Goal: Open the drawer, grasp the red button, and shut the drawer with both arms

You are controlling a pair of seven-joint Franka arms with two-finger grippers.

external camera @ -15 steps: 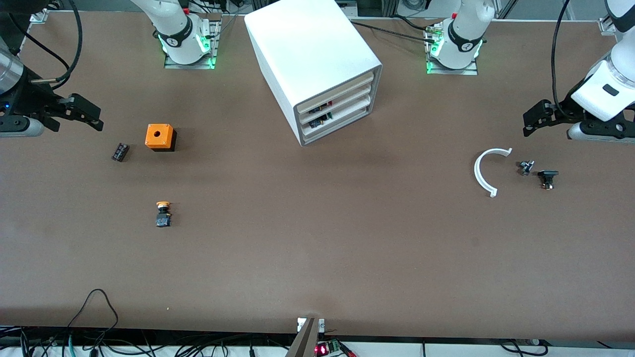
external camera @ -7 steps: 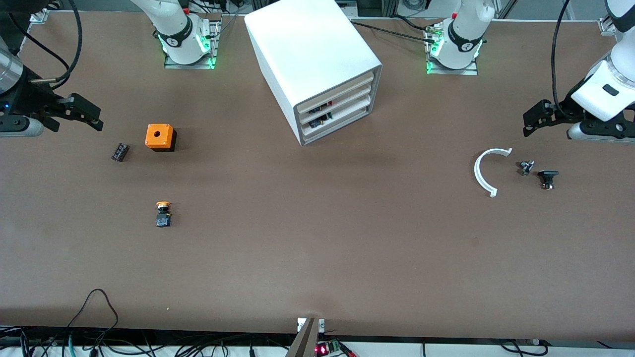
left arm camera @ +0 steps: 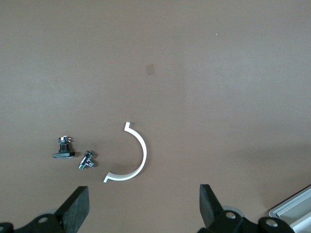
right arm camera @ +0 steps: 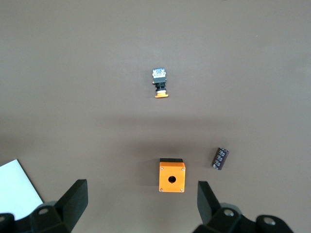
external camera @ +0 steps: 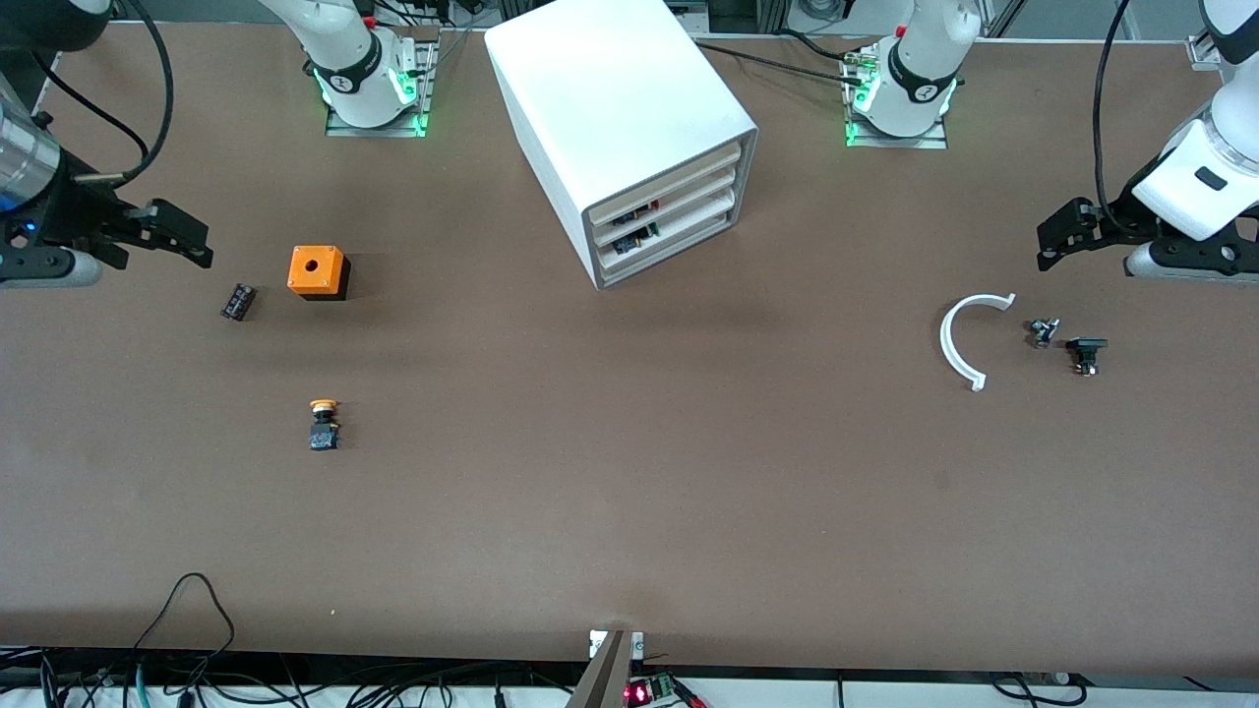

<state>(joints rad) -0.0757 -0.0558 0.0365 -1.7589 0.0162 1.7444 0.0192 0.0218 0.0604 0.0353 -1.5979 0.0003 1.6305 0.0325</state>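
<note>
no drawer point(external camera: 667, 205) is opened yet; left gripper point(external camera: 1058, 236) and right gripper point(external camera: 185, 236) are held wide apart, empty; a drawer front must be reached first.

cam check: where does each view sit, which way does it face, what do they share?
Front: high across the table, facing both arm bases; shows cabinet, left gripper, right gripper.
Left wrist: on the left arm, looking down past its open fingers at the white arc.
Right wrist: on the right arm, looking down at the orange cube.
Shared: front also shows the arc and cube.
</note>
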